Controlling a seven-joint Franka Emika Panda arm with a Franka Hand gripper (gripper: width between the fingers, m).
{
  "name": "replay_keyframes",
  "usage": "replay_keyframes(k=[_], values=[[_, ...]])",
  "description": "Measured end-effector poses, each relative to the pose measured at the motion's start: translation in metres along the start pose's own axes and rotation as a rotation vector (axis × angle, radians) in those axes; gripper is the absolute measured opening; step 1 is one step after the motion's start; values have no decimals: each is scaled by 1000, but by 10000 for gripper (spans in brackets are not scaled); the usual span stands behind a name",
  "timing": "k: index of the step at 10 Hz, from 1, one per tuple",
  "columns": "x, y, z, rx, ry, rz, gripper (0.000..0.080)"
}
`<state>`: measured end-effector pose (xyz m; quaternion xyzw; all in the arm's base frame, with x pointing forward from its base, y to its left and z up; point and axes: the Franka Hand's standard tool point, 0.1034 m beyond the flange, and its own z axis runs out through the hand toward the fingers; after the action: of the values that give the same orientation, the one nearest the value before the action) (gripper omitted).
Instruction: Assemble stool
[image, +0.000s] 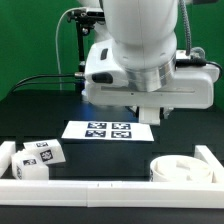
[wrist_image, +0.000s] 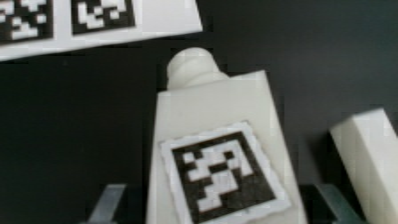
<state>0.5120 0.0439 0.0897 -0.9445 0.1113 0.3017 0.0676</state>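
Black table (image: 40, 125) carries the marker board (image: 108, 130), legs (image: 38, 160), round seat (image: 182, 168) and frame rails (image: 100, 192).

arm (image: 140, 45): reaching low | pincer (wrist_image: 217, 205): pointing down, jaws half-spread, gripping a leg

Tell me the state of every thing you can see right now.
pincer: around a leg, shut on it.
leg: inside the pincer, gripped.
two other legs: loose, ungripped.
round seat: lying flat, untouched.
marker board: lying flat.
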Motion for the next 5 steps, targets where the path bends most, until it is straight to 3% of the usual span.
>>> replay_keyframes(k=[2, 3, 4, 5], values=[[7, -7, -10, 12, 178, -11, 318], [11, -21, -27, 25, 265, -31, 320], [23, -31, -50, 55, 368, -33, 320], [25, -38, -64, 40, 430, -58, 320]])
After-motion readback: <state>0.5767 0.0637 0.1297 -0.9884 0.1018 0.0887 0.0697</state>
